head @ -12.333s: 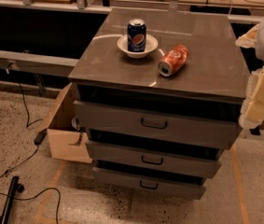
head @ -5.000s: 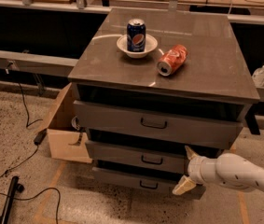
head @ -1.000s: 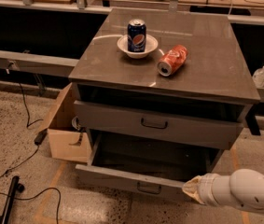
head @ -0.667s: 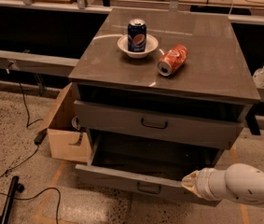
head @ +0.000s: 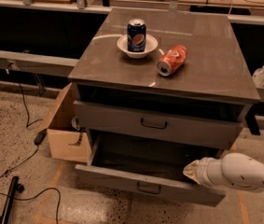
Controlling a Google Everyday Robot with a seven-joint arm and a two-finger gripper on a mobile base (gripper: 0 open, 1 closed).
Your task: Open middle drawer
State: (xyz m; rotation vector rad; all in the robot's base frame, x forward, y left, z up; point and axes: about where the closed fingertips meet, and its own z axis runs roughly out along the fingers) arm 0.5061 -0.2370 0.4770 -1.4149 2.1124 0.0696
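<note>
Positioned low on the right, the gripper (head: 192, 171) is carried on a white arm (head: 243, 174) that reaches in from the frame's edge, and it lies at the right end of the middle drawer (head: 122, 178), just above the top edge of its front. The gripper is closed, but whether that edge is actually being touched cannot be told. The small loop handle (head: 149, 188) at the centre of the front is left free, well to the gripper's left. The drawer is drawn well out from the cabinet, with its dark inside exposed, so the opening is judged to be largely done. Directly above it, the top drawer (head: 122, 118) is kept shut, its own handle unused. Two drawer fronts are counted; a third is taken to be hidden beneath the one pulled out. On the counter (head: 215, 55) two cans are counted: one blue can (head: 136, 34), stood upright in the single white bowl (head: 124, 45), and one red can (head: 171, 59), laid on its side just beside the bowl. One cardboard box (head: 64, 143) is set on the floor against the cabinet's left side.
</note>
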